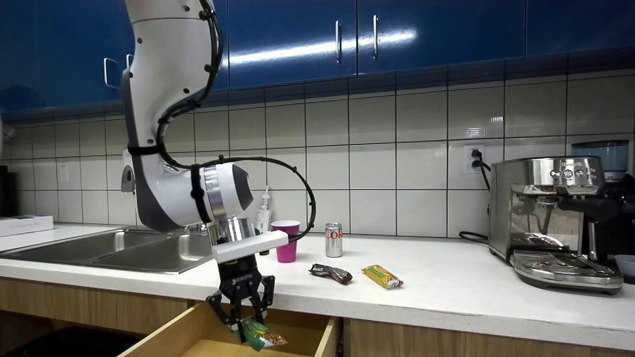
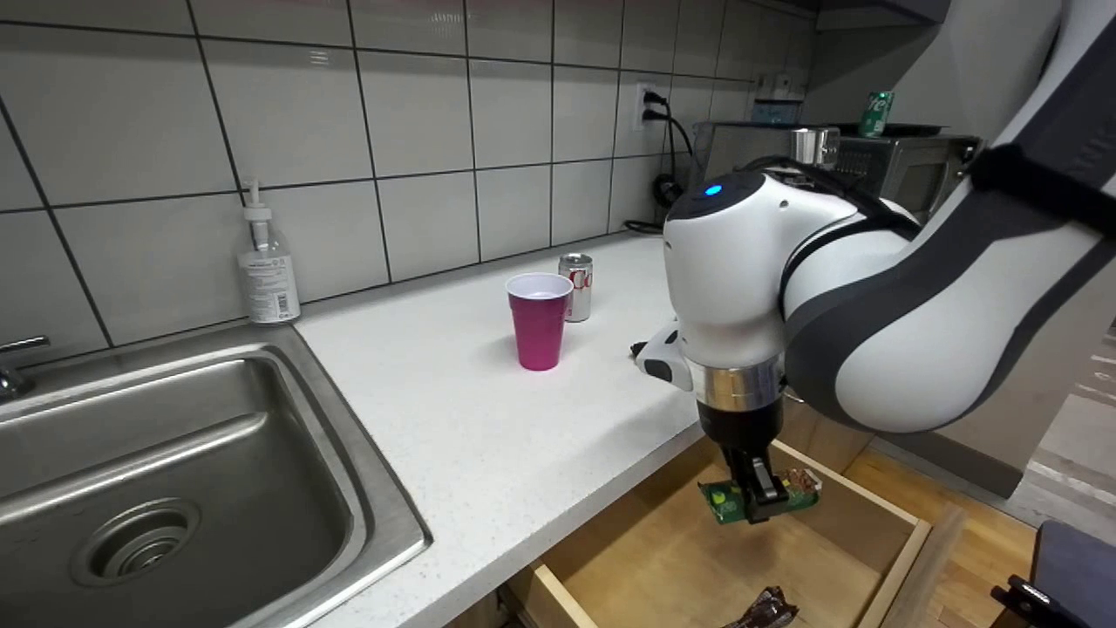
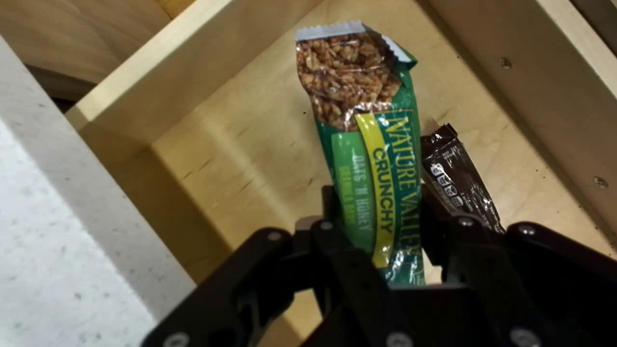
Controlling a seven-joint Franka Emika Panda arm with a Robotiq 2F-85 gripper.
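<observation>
Over the drawer, my gripper (image 3: pixel 378 209) is shut on a green granola bar (image 3: pixel 356 72), with a finger against each long side. The bar's granola-pictured end points away from the gripper in the wrist view, and its near end is partly hidden by the black finger links. In both exterior views the granola bar (image 1: pixel 270 339) (image 2: pixel 800 490) sticks out sideways from the fingertips, above the floor of the wooden drawer (image 2: pixel 859 493). A brown-wrapped bar (image 3: pixel 460 176) lies in that drawer, to the right of the held one in the wrist view and partly covered by the gripper.
The white counter's edge (image 3: pixel 111 231) runs beside the drawer. On the counter are a pink cup (image 1: pixel 286 248), a silver can (image 1: pixel 334 243), a dark wrapped bar (image 1: pixel 330 272) and a yellow wrapped bar (image 1: pixel 382 276). A sink (image 2: pixel 375 462) and a coffee machine (image 1: pixel 550 213) flank them.
</observation>
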